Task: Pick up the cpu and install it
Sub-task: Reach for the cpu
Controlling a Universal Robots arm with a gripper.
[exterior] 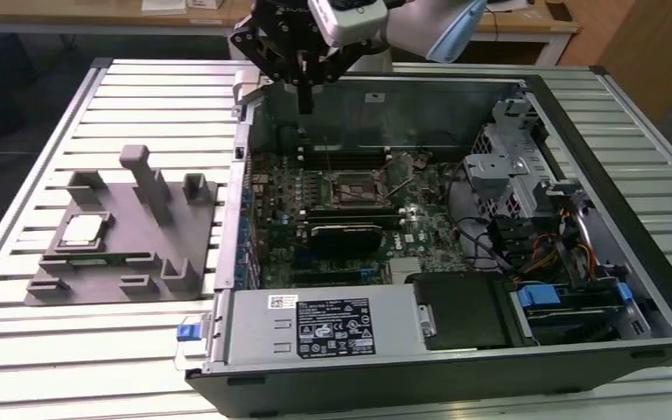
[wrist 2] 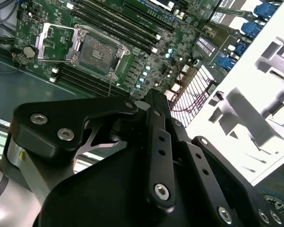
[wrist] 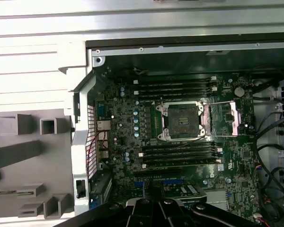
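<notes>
The cpu [exterior: 83, 229], a small silver square with a pale rim, lies flat on the grey holder [exterior: 120, 289] at the exterior view's left, beside the open computer case [exterior: 616, 157]. My gripper [exterior: 304, 103] hangs over the case's far wall, well away from the cpu, its fingers together as one thin dark tip with nothing between them. The motherboard socket [exterior: 357, 188] sits inside the case with its metal cover swung aside and no chip in it; it shows in both wrist views [wrist: 182, 120] [wrist 2: 97, 49]. My gripper's dark linkage [wrist 2: 149, 99] is close in the second wrist view.
A thin green memory stick [exterior: 91, 258] lies in a slot of the grey holder, which has several upright posts [exterior: 150, 179]. Inside the case are a power supply [exterior: 325, 328], a drive cage [exterior: 511, 149] and loose cables [exterior: 546, 254]. The case stands on a slatted metal table [exterior: 80, 350].
</notes>
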